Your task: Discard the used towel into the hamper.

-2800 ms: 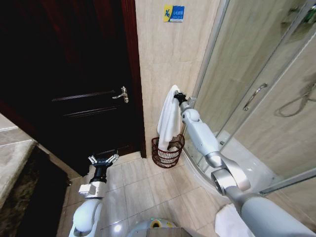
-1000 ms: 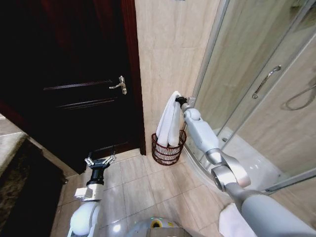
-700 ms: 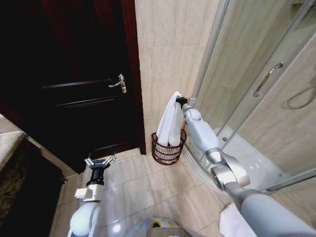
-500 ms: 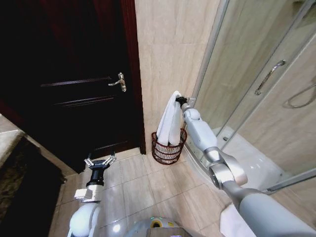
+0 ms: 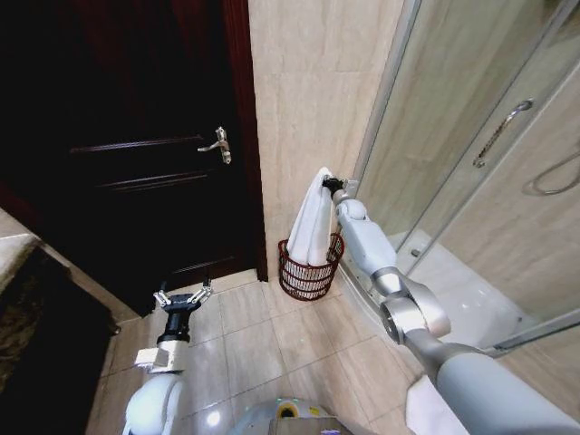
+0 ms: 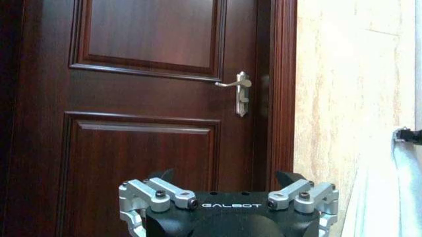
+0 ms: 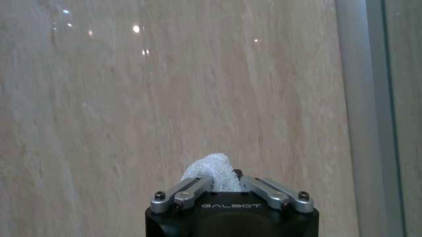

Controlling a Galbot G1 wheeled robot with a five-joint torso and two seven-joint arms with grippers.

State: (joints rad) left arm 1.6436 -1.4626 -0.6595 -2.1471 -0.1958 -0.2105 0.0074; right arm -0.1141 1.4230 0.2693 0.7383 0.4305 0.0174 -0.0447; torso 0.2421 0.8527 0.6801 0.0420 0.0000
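Against the beige tiled wall [image 5: 299,100], between dark wooden door [image 5: 136,154] and glass shower enclosure [image 5: 471,136]: one white towel [image 5: 313,222], hanging full length from the right claw [image 5: 328,184], which is clenched on its top fold. Lower end of towel sits inside the hamper [image 5: 308,272], a reddish-brown wire basket standing on the floor at the wall's foot.

Left claw [image 5: 181,299]: released, fingers spread, held well above the floor, pointing level at the door; idle.

Risk, as judged: on letting go, the long towel may drape over the hamper's rim or slide down outside, since much of its length stands above the basket; the light basket could also tip.

Room: bathroom, glossy pale floor tiles, door handle [image 5: 217,143] metal.
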